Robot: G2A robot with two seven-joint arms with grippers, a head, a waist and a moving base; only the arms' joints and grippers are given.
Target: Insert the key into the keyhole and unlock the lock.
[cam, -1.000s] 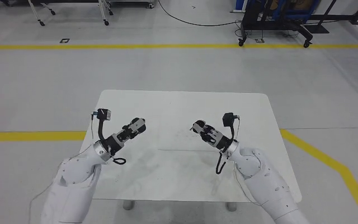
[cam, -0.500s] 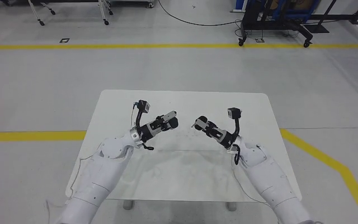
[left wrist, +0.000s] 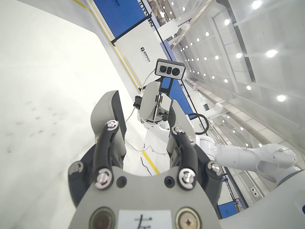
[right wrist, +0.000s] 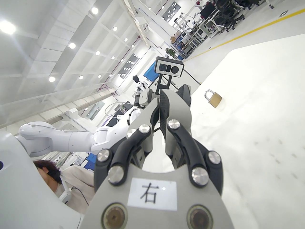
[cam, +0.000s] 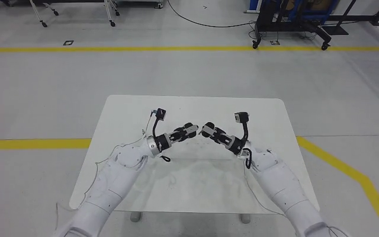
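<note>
Saw jaws of the left gripper [left wrist: 144, 103] about half open, those of the right gripper [right wrist: 164, 94] pinched close. Spotted the padlock [right wrist: 213, 98] beyond the right tips, off to one side: brass body, silver shackle shut, flat on the table [right wrist: 262, 96]. From above, caught both grippers nearly tip to tip.

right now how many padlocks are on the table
1. A brass padlock lies on the white table, near the left gripper's wrist. Another could be hidden from these views.
</note>
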